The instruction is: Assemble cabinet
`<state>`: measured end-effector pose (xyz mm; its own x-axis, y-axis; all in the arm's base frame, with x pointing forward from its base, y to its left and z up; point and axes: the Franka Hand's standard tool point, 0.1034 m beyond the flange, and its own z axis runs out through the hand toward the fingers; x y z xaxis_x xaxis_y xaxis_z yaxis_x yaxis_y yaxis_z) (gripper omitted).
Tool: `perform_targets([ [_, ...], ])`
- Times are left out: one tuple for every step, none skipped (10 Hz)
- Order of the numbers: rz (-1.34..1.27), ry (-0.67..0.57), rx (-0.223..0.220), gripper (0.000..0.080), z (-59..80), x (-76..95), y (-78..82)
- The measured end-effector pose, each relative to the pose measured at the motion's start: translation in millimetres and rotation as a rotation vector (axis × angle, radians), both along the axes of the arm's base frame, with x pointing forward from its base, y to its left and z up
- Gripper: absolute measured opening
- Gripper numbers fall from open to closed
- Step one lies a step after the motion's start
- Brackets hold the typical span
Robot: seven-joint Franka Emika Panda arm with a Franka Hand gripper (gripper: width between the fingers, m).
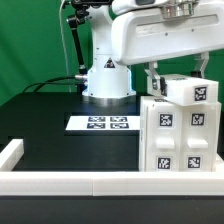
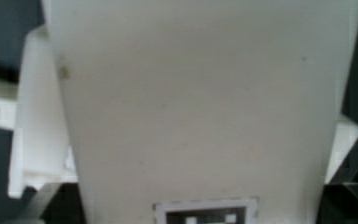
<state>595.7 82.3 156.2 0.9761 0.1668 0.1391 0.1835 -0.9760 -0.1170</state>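
On the table [image 1: 50, 125], at the exterior view's right, stands the cabinet [image 1: 178, 140]; the hand [image 1: 172, 72] pinches a white block [image 2: 194, 110] over it; seating it squarely seems next.

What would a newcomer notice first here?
The white cabinet with black-and-white tags, at the exterior view's right on the black table, with the arm bent low over its top. Next, the marker board lying flat before the arm's base. In the wrist view, one white panel fills nearly the whole picture, a tag at its edge.
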Motion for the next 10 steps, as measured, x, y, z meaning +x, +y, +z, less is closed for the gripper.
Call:
perform_targets([
  [-0.065, -0.012, 0.005, 0.0557, 0.1, -0.8, 0.1],
  [-0.187, -0.01, 0.021, 0.0557, 0.1, -0.4, 0.7],
  [-0.323, 0.004, 0.045, 0.0557, 0.2, 0.3, 1.2],
  [-0.431, 0.018, 0.06, 0.0557, 0.4, 0.4, 2.0],
  [-0.54, 0.032, 0.076, 0.0557, 0.6, 0.8, 2.4],
  [-0.615, 0.028, 0.093, 0.0557, 0.0, 2.3, 0.0],
  [-0.653, 0.015, 0.11, 0.0557, 0.5, 4.5, -1.8],
  [-0.678, 0.018, 0.115, 0.0557, 1.1, 4.6, 2.1],
  [-0.748, 0.03, 0.129, 0.0557, 0.6, 4.5, 1.6],
  [-0.817, 0.041, 0.14, 0.0557, 0.4, 4.4, 1.4],
])
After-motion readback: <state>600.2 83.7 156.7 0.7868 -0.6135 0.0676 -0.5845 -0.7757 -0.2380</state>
